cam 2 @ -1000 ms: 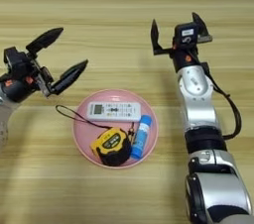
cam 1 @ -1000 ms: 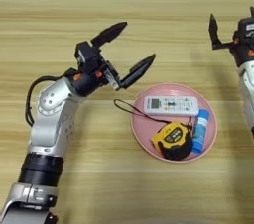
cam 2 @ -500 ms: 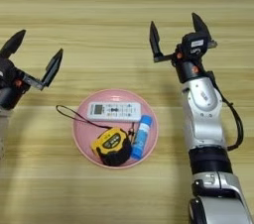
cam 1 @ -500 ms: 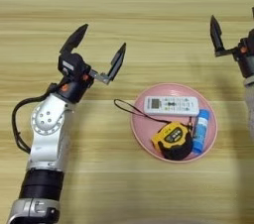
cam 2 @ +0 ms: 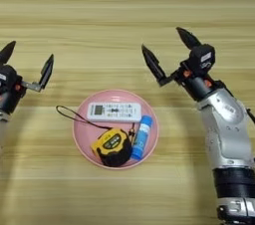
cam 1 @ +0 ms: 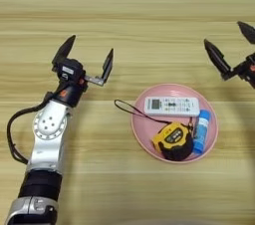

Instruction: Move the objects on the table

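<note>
On the light tan wooden table (cam 1: 127, 15), a round pink plate (cam 1: 144, 137) holds the white rectangular remote (cam 1: 171, 105), yellow-black tape measure (cam 1: 173, 141) and blue white-banded tube (cam 1: 201, 130). Left end effector (cam 1: 85, 59) and right end effector (cam 2: 168, 50) hover on either side, both wide open and empty.

The counter (cam 1: 129, 15) is light tan wood with darker horizontal grain lines. The round plate (cam 1: 144, 134) is pink. On it, the remote (cam 1: 171, 105) is white with grey buttons, the tape measure (cam 1: 173, 141) is yellow and black with a thin black cord (cam 1: 130, 111), and the tube (cam 1: 201, 130) is blue with a white band. Both arms are silver-grey with black fingers (cam 2: 151, 62).
</note>
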